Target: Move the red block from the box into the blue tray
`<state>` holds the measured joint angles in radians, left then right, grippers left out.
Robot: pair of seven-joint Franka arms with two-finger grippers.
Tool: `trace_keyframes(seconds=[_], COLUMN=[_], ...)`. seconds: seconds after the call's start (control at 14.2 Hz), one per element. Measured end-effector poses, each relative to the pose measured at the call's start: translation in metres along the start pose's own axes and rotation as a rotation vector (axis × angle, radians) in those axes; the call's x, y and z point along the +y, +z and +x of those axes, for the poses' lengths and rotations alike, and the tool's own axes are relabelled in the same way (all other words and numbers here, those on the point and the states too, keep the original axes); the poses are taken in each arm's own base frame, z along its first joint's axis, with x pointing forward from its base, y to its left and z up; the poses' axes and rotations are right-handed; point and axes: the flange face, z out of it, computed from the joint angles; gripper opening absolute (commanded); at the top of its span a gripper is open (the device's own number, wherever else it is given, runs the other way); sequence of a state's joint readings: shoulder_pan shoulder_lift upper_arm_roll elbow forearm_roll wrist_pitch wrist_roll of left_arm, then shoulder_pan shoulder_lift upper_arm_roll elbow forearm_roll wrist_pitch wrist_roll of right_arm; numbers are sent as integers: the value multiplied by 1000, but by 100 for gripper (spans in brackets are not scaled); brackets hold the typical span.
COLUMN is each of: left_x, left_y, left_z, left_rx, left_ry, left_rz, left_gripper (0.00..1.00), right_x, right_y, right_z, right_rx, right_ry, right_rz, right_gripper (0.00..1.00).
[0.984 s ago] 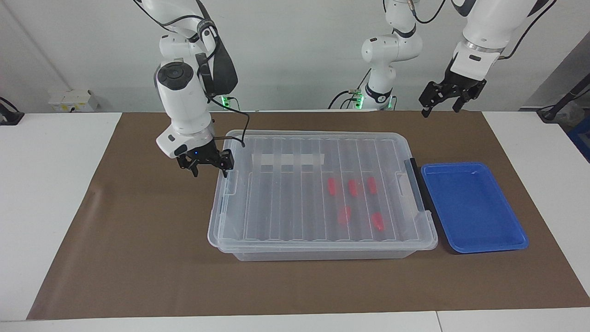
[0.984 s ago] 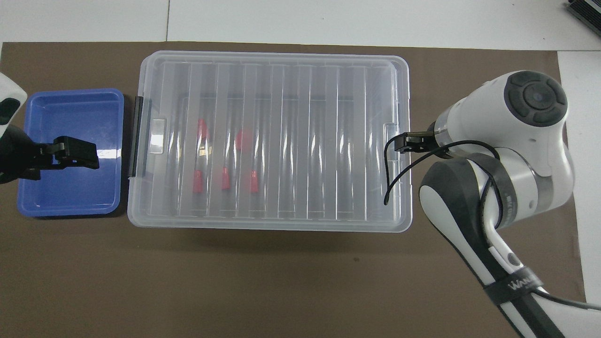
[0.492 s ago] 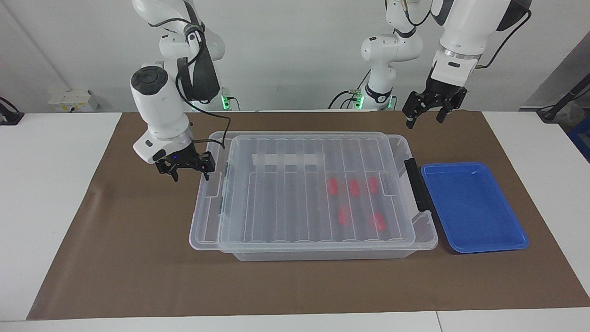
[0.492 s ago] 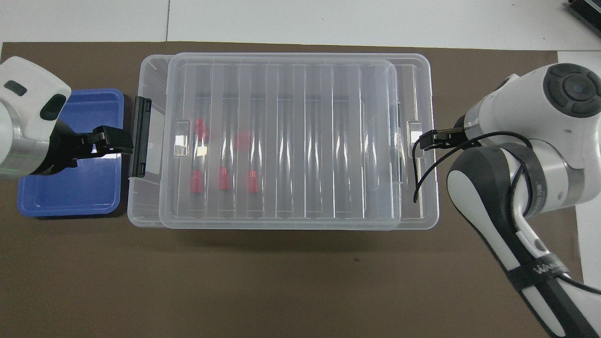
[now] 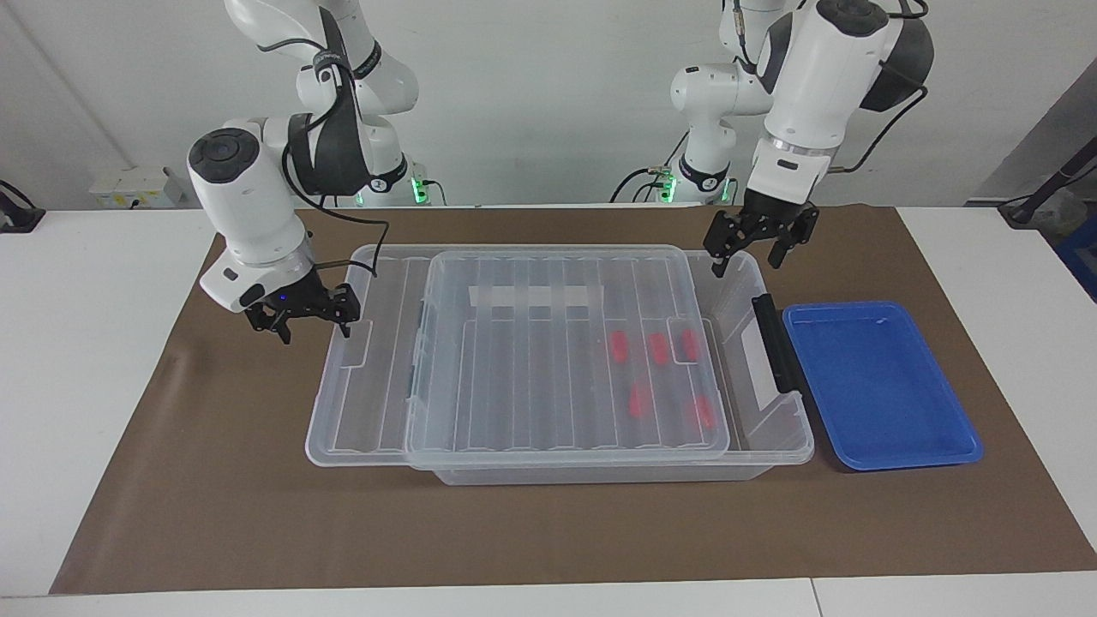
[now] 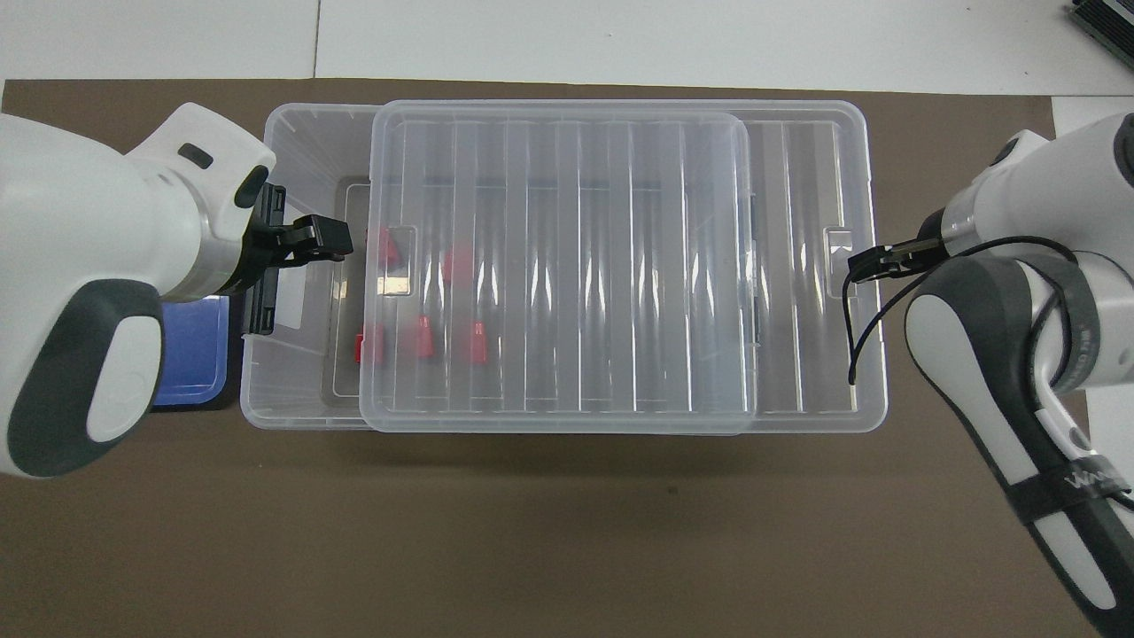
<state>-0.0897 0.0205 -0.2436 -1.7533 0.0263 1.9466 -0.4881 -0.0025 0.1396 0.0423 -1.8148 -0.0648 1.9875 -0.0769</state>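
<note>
The clear box [image 5: 600, 473] stands mid-table, with its ribbed lid [image 5: 531, 360] slid partly off toward the right arm's end. Several red blocks lie in the box; most show through the lid. In the overhead view one red block [image 6: 365, 344] lies at the lid's [image 6: 567, 266] edge. The blue tray [image 5: 883, 386] lies beside the box at the left arm's end, mostly hidden in the overhead view [image 6: 190, 354]. My right gripper [image 5: 310, 326] is open astride the lid's end rim. My left gripper [image 5: 750, 253] is open above the box's uncovered end.
A black latch strip [image 5: 776, 343] runs along the box's end beside the tray. A brown mat [image 5: 257, 514] covers the table under everything. The right arm's cable [image 6: 850, 337] hangs over the lid's overhanging end.
The right gripper moved toward the right arm's end and the lid slid with it, uncovering the box's end by the tray. The left gripper came from over the tray to over that uncovered end.
</note>
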Motion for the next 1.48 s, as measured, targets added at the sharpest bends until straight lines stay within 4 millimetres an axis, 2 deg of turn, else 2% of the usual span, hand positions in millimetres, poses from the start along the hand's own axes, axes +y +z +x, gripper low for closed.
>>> trace_keyframes(seconds=[0.28,0.63,0.77,1.12,1.48], left_x=[22,27,30,23,9], left_y=[54,73,94,145,211], left_z=[20,46,54,65,51], left_rx=[13,28,57,78,77], left_ry=[-25,-34,-51,-62,-65], left_rz=[-14,-12,-7,10,10], left_gripper=[100,100,100,100,100], right_x=[27,71,83,90,99], right_y=[2,4,4,4,4], right_z=[-4,-13,-16,-17,-20], right_rx=[-6,-15,-18,-19,-20], right_ry=[-68,-164,-185,-206,-213], right_rz=[-7,-18,-21,-23,-25], right_gripper=[94,94,94,94,94])
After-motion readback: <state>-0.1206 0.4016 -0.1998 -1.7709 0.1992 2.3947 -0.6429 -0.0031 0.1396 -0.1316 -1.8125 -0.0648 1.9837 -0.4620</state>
